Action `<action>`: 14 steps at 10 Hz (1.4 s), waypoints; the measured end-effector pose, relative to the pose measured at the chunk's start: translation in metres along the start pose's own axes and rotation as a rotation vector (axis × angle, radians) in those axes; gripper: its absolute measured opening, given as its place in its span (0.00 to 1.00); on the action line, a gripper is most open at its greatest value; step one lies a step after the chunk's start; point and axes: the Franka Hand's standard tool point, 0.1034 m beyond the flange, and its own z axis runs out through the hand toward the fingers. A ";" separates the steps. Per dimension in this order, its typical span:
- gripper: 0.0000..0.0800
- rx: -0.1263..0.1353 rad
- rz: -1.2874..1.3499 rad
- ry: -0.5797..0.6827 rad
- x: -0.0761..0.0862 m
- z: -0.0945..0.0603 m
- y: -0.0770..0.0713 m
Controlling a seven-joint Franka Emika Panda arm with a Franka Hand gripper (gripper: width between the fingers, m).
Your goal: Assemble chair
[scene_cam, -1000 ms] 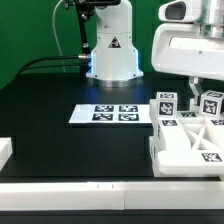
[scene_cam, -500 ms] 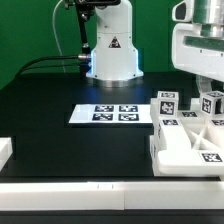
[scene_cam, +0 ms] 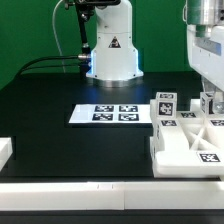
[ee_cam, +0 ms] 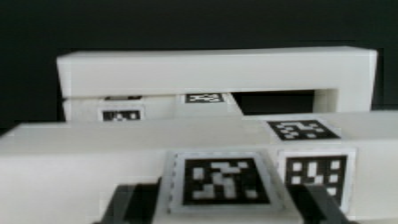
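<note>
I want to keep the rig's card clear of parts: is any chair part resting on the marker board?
No, the marker board lies bare on the table, and the chair parts sit apart from it.

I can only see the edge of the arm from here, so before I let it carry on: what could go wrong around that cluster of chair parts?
1. The chair parts sit packed close together at the exterior view's right, so the arm above them could knock a neighbour.
2. The wrist view shows a tagged block very near the camera; whether the jaws hold it is unclear, so a lift might slip.
3. The parts lie near the table's front edge and could be pushed off.
</note>
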 end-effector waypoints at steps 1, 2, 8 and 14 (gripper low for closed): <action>0.33 -0.001 0.081 -0.005 0.000 0.000 0.000; 0.33 -0.001 0.132 -0.008 0.000 0.000 0.000; 0.75 -0.011 0.051 -0.015 -0.002 0.000 0.001; 0.81 -0.016 -0.568 -0.016 -0.004 -0.003 0.000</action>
